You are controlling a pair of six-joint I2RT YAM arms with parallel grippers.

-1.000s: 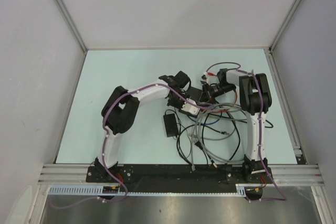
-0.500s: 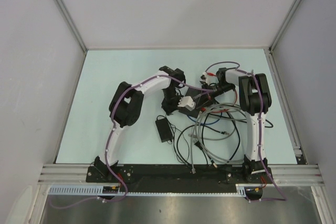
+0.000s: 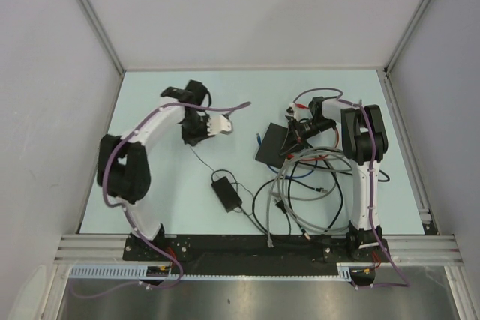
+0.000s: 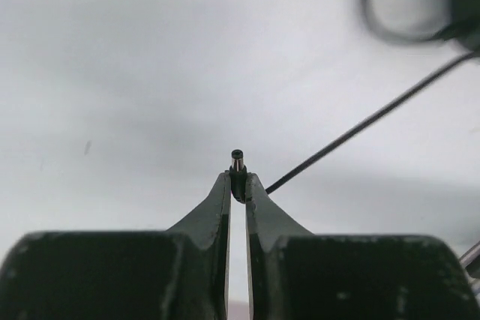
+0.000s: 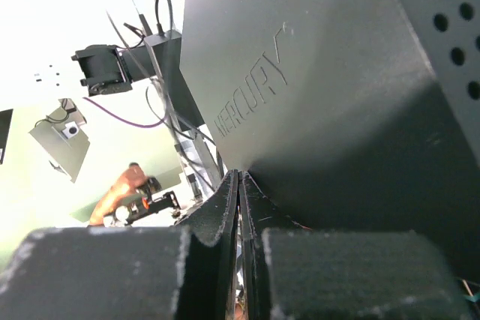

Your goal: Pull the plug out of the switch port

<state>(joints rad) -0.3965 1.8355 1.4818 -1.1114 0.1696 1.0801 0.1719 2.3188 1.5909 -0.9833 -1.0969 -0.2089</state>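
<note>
The switch (image 3: 274, 144), a flat matte-black box, lies at mid-table; in the right wrist view it (image 5: 337, 95) fills the upper right, embossed "MERCURY". My left gripper (image 3: 192, 137) is far left of the switch and shut on a small black barrel plug (image 4: 237, 161), whose metal tip sticks out past the fingertips (image 4: 223, 189). The plug is clear of the switch. Its thin black cord (image 4: 360, 125) trails off to the upper right. My right gripper (image 3: 298, 134) is shut, its tips (image 5: 240, 174) against the switch's right edge.
A small black power-adapter brick (image 3: 225, 191) lies on the thin cord between the left gripper and the near edge. A tangle of grey, black, blue and red cables (image 3: 300, 185) covers the table in front of the switch. Grey walls enclose the table.
My left arm swung far to the left, carrying the plug away from the switch. The adapter brick was dragged left and nearer. The right arm stayed put.
</note>
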